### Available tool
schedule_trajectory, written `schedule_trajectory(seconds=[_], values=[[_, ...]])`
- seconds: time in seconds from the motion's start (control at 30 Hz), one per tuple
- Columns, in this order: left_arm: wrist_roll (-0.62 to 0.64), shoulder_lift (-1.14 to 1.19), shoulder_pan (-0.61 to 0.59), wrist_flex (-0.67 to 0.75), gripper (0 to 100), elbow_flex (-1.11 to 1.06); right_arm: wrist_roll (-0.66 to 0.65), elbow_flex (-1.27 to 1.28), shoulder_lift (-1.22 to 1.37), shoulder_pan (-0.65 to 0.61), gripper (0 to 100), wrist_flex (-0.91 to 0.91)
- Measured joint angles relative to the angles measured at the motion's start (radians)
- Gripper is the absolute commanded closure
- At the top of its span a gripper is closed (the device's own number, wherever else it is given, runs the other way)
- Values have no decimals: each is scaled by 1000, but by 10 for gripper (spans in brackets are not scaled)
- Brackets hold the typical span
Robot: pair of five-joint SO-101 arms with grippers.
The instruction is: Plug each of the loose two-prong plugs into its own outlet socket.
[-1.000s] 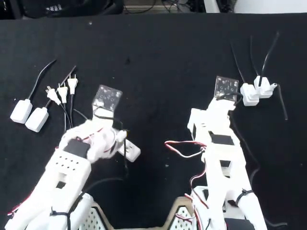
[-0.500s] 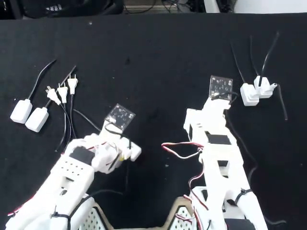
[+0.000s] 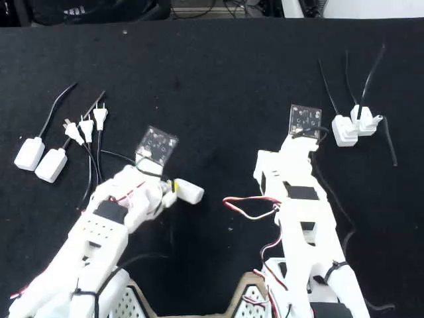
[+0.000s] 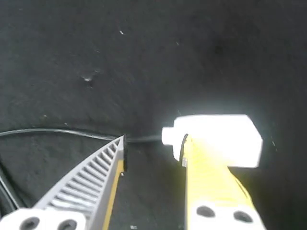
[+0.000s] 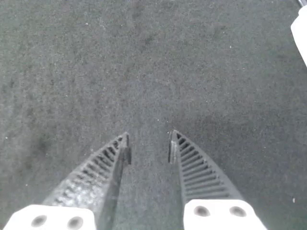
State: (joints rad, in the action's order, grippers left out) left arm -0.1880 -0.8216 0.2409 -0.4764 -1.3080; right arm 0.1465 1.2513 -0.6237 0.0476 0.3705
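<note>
Two-prong plugs (image 3: pixel 86 124): three white units lie loose on the left part of the black cloth (image 3: pixel 218 73). They are fanned side by side, with their black leads trailing back toward the arm bases. None is seated in a socket.

Outlet sockets (image 3: pixel 51 165): two white blocks lie just left of the plugs, close beside each other, each with a lead of its own.

Single socket (image 3: pixel 189 192) (image 4: pixel 216 139): a third white block lies near the middle of the cloth, just beside the front of the left arm. In the left wrist view it sits at the tip of the yellow-backed finger (image 4: pixel 206 187), not between the fingers. Contact with that finger cannot be confirmed. Its cable (image 4: pixel 57 132) runs across the cloth past the tip of the other finger.

Left gripper (image 4: pixel 153 143): fingers spread apart, nothing held between them.

Right gripper (image 5: pixel 148 139): fingers parted over bare cloth, holding nothing.

Right-side pieces (image 3: pixel 344 129): two more white units lie against each other at the far right of the cloth, near the front of the right arm. Thin black leads run away from them. Whether one is plugged into the other cannot be told
</note>
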Motion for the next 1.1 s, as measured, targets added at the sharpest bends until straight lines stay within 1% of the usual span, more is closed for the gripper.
schedule_trajectory(seconds=[0.2,0.3,0.4,0.6,0.67,0.77,0.87,0.93,1.03,1.1], values=[[74,178,-40,25,801,123,0,0,0,0,871,0],[91,258,-58,-12,801,196,0,0,0,0,871,0],[97,270,-94,-135,801,301,0,0,0,0,871,0],[97,278,-155,-451,801,496,0,0,0,0,871,0],[63,279,-129,-539,801,506,0,0,0,0,871,0],[6,279,-15,-605,801,505,0,0,0,0,871,0],[-9,287,110,-605,801,482,0,0,0,0,871,0],[-9,288,161,-539,801,434,0,0,0,0,871,0],[-2,295,161,-394,801,374,0,0,0,0,871,0],[34,298,143,-292,801,347,0,0,0,0,871,0]])
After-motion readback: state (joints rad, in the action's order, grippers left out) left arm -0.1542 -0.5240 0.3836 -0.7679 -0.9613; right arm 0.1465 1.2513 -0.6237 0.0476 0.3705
